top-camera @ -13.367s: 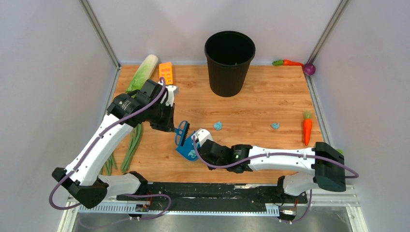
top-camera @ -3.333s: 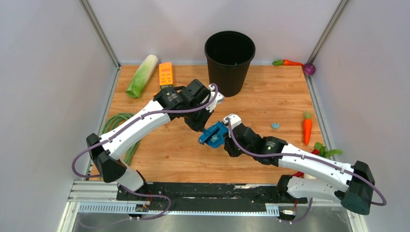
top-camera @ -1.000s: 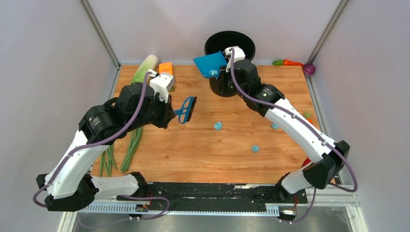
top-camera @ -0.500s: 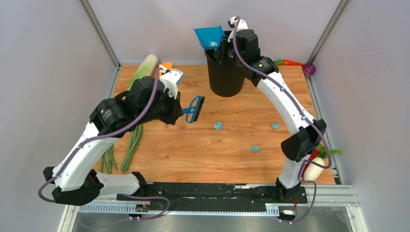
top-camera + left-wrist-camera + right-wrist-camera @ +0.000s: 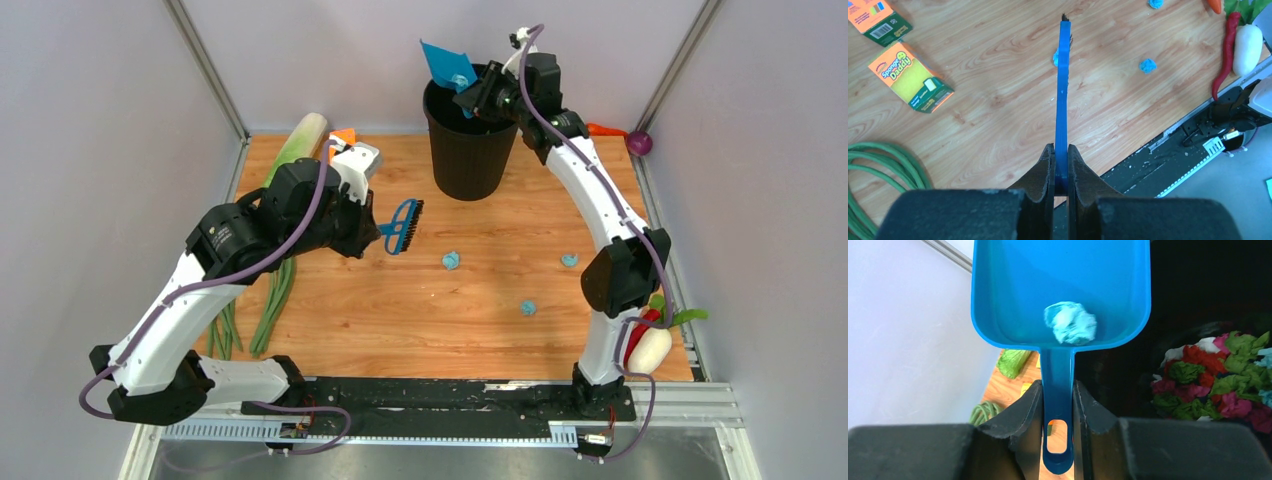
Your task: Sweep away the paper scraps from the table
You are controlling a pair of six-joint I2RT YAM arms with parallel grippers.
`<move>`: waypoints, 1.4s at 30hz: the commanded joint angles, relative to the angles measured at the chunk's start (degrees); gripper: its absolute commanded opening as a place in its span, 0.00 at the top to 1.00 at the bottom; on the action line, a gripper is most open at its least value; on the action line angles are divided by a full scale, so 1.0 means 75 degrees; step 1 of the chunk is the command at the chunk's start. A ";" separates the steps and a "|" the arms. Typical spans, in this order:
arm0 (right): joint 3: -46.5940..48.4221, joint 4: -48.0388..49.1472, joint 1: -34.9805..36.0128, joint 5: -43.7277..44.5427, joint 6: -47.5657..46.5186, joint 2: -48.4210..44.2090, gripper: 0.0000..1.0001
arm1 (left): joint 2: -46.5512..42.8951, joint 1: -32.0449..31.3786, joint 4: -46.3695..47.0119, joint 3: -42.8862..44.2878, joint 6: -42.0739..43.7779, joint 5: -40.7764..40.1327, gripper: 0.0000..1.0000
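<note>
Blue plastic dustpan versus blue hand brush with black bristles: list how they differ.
The blue plastic dustpan is held at the rim of the black bin in the right gripper; the blue hand brush with black bristles hangs over the wooden table in the left gripper. The dustpan carries a light-blue paper wad; the brush carries nothing. The dustpan is broad; the brush thin. Both are blue, each clamped by its handle.

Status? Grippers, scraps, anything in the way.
Left gripper shut on brush. Right gripper shut on dustpan handle at bin rim, one scrap inside. Three scraps on table. Nothing blocking them.
</note>
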 commanded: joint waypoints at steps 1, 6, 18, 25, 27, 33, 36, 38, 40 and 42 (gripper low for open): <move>-0.0271 0.1318 -0.0303 -0.1095 0.1270 -0.0279 1.00 | 0.0006 -0.0022 0.0165 0.0272 0.0078 -0.0063 1.00; -0.0774 0.2348 -0.0620 -0.1634 0.2288 -0.0349 1.00 | 0.0111 -0.0011 0.0176 0.0307 0.0137 -0.0016 1.00; -0.1852 0.4728 -0.1030 -0.2420 0.4317 -0.0454 1.00 | 0.0065 -0.0022 0.0129 0.0295 0.0195 -0.0028 1.00; -0.2308 0.6317 -0.1124 -0.2724 0.5650 -0.0361 1.00 | 0.0088 -0.0022 0.0106 0.0377 0.0184 -0.0004 1.00; -0.2613 0.7104 -0.1194 -0.2760 0.6377 -0.0326 1.00 | 0.0100 -0.0022 0.0059 0.0413 0.0172 -0.0004 1.00; -0.3212 0.8630 -0.1335 -0.2807 0.7808 -0.0185 1.00 | 0.0041 -0.0022 0.0082 0.0307 0.0114 -0.0028 1.00; -0.3446 0.9414 -0.1370 -0.2702 0.8604 -0.0127 1.00 | 0.0018 -0.0022 0.0117 0.0249 0.0043 -0.0004 1.00; -0.3668 1.0000 -0.1405 -0.2562 0.9155 -0.0068 1.00 | -0.0029 -0.0022 0.0141 0.0214 -0.0003 -0.0004 1.00; -0.3856 1.0785 -0.1394 -0.2351 0.9787 0.0049 1.00 | -0.0053 -0.0022 0.0176 0.0202 -0.0062 0.0019 1.00; -0.4020 1.1476 -0.1394 -0.2128 1.0455 0.0213 1.00 | -0.0100 -0.0022 0.0234 0.0166 -0.0121 0.0043 1.00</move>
